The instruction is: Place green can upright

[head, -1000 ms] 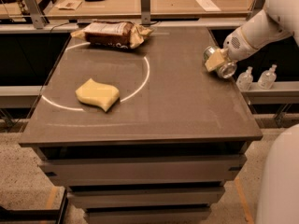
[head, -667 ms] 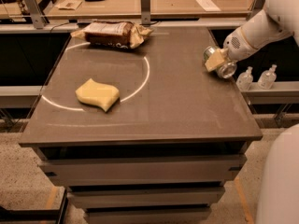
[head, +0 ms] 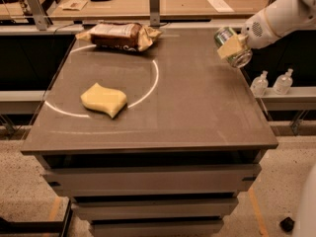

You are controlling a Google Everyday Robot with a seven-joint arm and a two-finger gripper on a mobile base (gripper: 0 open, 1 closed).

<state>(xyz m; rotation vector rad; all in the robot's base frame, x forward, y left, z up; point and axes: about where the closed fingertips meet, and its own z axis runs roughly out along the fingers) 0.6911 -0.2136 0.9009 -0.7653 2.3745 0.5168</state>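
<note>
The green can (head: 238,57) is a small metal can with shiny silver ends. It hangs tilted in the air above the right edge of the grey table (head: 187,107), near its far right corner. My gripper (head: 231,47) comes in from the upper right on a white arm and is shut on the can. A tan finger pad (head: 227,45) lies across the can's side. The can does not touch the table.
A yellow sponge (head: 103,99) lies at the table's left on a white circle line. A brown snack bag (head: 118,35) lies at the far edge. Two clear plastic bottles (head: 260,83) (head: 283,81) stand on a low shelf to the right. A wooden desk stands behind.
The gripper has lifted the can from table level at the right edge up into the air. The sponge and the bag have not moved.
</note>
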